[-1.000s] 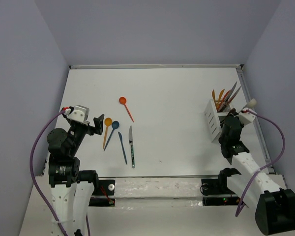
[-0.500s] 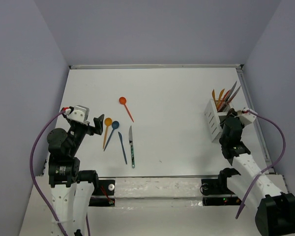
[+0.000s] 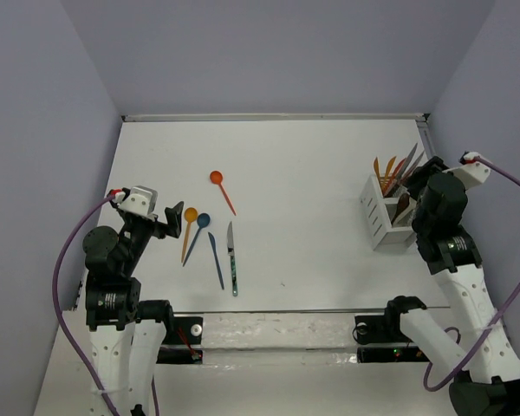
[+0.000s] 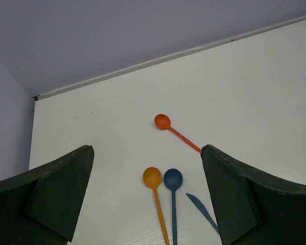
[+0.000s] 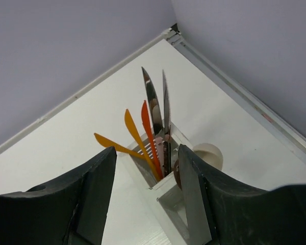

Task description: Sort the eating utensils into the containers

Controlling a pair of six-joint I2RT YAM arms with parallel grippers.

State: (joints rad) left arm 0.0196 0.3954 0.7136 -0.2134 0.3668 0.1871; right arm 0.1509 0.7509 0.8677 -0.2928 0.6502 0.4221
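The left claw (image 4: 145,153) hangs above the bench (image 4: 255,92), spread wide and pinching nothing. Well ahead of its fingertips lies a red-orange spoon (image 4: 176,131), its bowl pointing away from the claw. Nearer, in line with the gap between the fingers, a yellow-orange spoon (image 4: 155,196) and a blue spoon (image 4: 173,201) lie side by side, bowls almost touching. A blue knife (image 4: 201,209) lies close by the right finger. Just past it, on the side away from the claw, is a teal-handled knife (image 3: 233,267).

The right claw (image 5: 148,153) is also spread and empty, poised over the near end of the white caddy (image 5: 164,198). Straight ahead of its gap, two silver knives (image 5: 152,102), an orange knife (image 5: 147,127) and two yellow-orange knives (image 5: 134,135) stand in the far compartment. A brown spoon (image 3: 402,206) sits in the compartment nearer the claw.
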